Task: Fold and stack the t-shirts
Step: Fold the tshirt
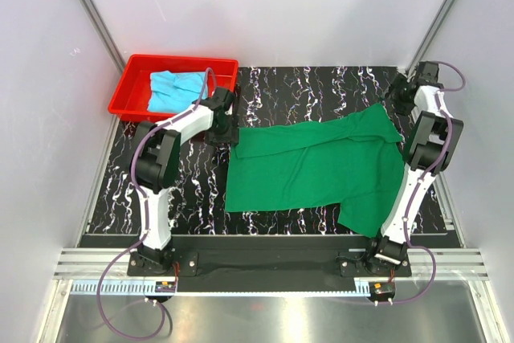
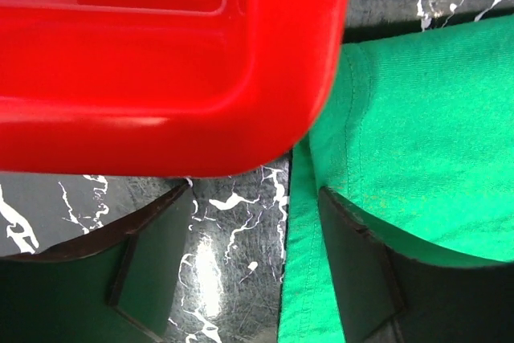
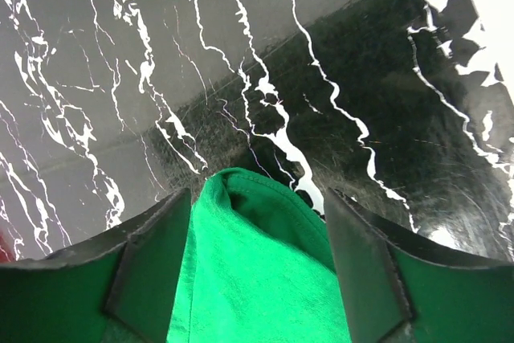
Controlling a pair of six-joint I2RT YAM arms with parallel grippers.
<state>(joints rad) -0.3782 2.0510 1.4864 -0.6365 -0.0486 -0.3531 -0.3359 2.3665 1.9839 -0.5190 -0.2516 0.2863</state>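
The dark green t-shirt (image 1: 313,170) lies spread on the black marbled table, one part reaching toward the front right. My left gripper (image 1: 225,132) is at its far left corner. In the left wrist view that gripper (image 2: 253,259) is open, with the shirt's hem (image 2: 309,279) lying inside the right finger (image 2: 357,267) and bare table by the left one. My right gripper (image 1: 397,95) is at the shirt's far right corner. It (image 3: 257,267) is open, with a bunched tip of green cloth (image 3: 257,279) loose between its fingers. The light cyan-blue t-shirt (image 1: 173,87) lies crumpled in the red tray.
The red tray (image 1: 132,90) stands at the far left corner of the table; its corner (image 2: 201,102) is just beyond my left fingertips. White walls close in the back and both sides. The table's far edge (image 3: 450,6) is close ahead of the right gripper.
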